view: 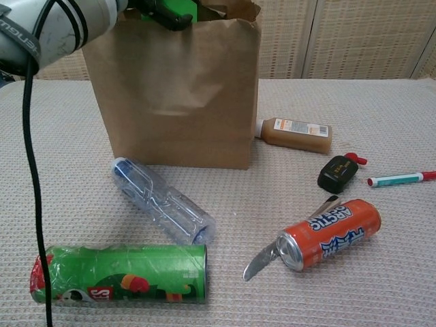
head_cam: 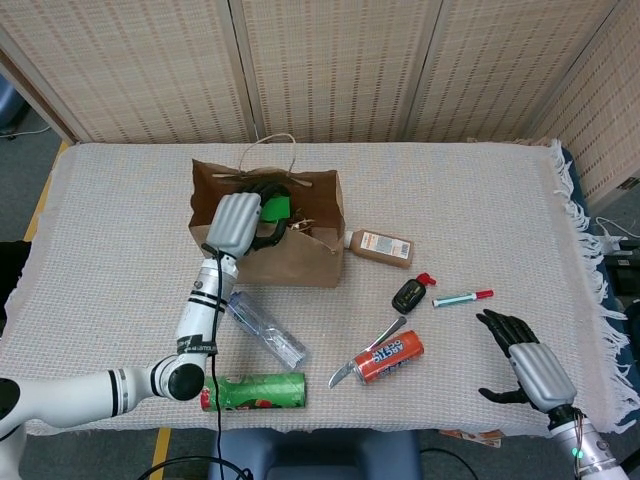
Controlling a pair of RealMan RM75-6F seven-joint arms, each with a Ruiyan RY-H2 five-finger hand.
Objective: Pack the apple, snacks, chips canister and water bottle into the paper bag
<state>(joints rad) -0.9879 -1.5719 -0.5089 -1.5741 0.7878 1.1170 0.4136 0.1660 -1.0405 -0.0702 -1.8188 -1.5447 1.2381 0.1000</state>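
Observation:
My left hand (head_cam: 240, 222) holds the bright green apple (head_cam: 275, 208) right over the open mouth of the brown paper bag (head_cam: 290, 258). The chest view shows that hand (view: 160, 15) and the apple (view: 180, 7) at the rim of the bag (view: 177, 95). Snack wrappers lie inside, mostly hidden behind the hand. In front of the bag the clear water bottle (head_cam: 263, 327) (view: 163, 201) lies on the cloth, with the green chips canister (head_cam: 253, 391) (view: 119, 274) nearer the front edge. My right hand (head_cam: 520, 360) hangs open and empty at the front right.
An orange can (head_cam: 389, 357) (view: 330, 234) and a small knife (head_cam: 362, 355) lie right of the canister. A brown bottle (head_cam: 380, 246), a black bottle with a red cap and a pen (head_cam: 462, 297) sit right of the bag.

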